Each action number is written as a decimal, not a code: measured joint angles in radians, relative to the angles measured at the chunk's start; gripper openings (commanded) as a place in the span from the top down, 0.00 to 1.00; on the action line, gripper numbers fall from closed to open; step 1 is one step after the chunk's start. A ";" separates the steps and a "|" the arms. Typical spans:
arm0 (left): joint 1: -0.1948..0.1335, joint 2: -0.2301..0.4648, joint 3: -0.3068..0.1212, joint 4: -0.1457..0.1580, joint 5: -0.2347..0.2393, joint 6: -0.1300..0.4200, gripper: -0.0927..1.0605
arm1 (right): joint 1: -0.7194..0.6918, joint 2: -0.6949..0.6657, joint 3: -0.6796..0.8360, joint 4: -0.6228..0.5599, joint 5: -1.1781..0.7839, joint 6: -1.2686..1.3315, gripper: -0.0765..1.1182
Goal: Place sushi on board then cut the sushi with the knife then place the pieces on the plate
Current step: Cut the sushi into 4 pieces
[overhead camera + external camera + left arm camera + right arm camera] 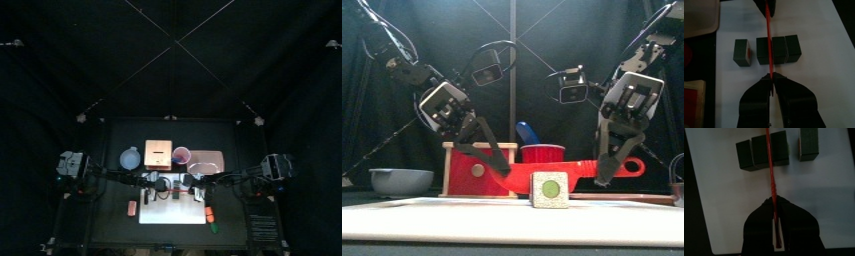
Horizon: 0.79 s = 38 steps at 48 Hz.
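The sushi roll (777, 50) of dark green blocks lies on the white cutting board (817, 30). One block (742, 52) stands apart from the rest. The red knife (543, 177) hangs level over the roll, its blade (767, 40) crossing the joined blocks. My left gripper (769, 77) is shut on one end of the knife and my right gripper (773, 200) is shut on the other end. In the front view the left gripper (480, 170) and the right gripper (605, 170) stand on either side of the roll (549, 188). The pink plate (209, 160) lies behind the board, at the right.
Behind the board stand the wooden box (476, 160), the red cup (543, 153) with the blue knife (525, 132), and the blue-grey bowl (402, 181) at the left. A small orange toy (131, 207) and a green one (211, 214) lie beside the board's edges.
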 measured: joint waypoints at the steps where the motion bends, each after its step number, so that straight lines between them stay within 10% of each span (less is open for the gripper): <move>1: 0.000 0.008 -0.002 -0.006 0.002 0.002 0.50 | 0.003 0.012 -0.005 -0.002 0.000 0.000 0.60; 38: -0.035 0.011 -0.008 -0.061 0.041 0.005 0.50 | 0.055 0.052 -0.038 0.028 0.003 0.002 0.60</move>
